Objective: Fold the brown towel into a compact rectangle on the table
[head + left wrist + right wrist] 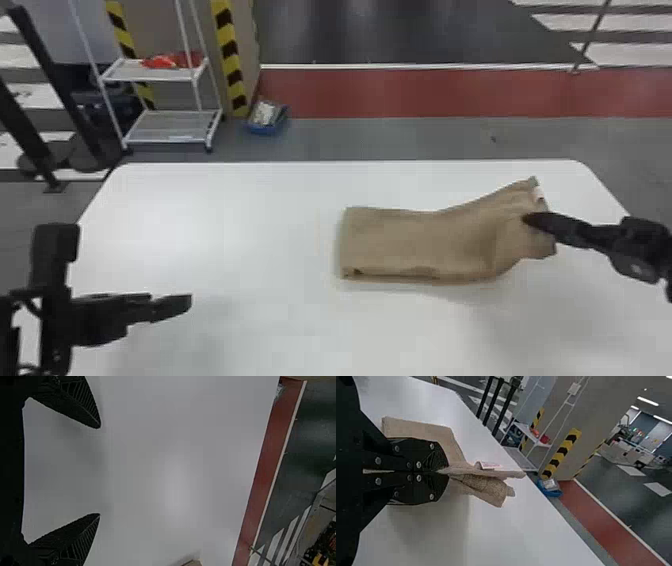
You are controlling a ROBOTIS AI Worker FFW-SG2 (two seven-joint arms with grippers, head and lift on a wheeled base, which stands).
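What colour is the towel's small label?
White, with faint reddish marks on the label; it shows best in the right wrist view.

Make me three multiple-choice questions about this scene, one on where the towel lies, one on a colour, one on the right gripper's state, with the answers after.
1. Where on the table does the brown towel lie?
A) Robot's left half
B) Robot's right half
C) Near left corner

2. What colour is the floor band beyond the table?
A) Red
B) Green
C) Purple

3. How do the jaws of the right gripper stand?
A) Wide apart
B) Shut on nothing
C) Shut on the towel

Answers:
1. B: the head view shows it right of the table's middle.
2. A: the band runs red behind the table's far edge.
3. C: the right wrist view shows cloth pinched between the closed jaws.
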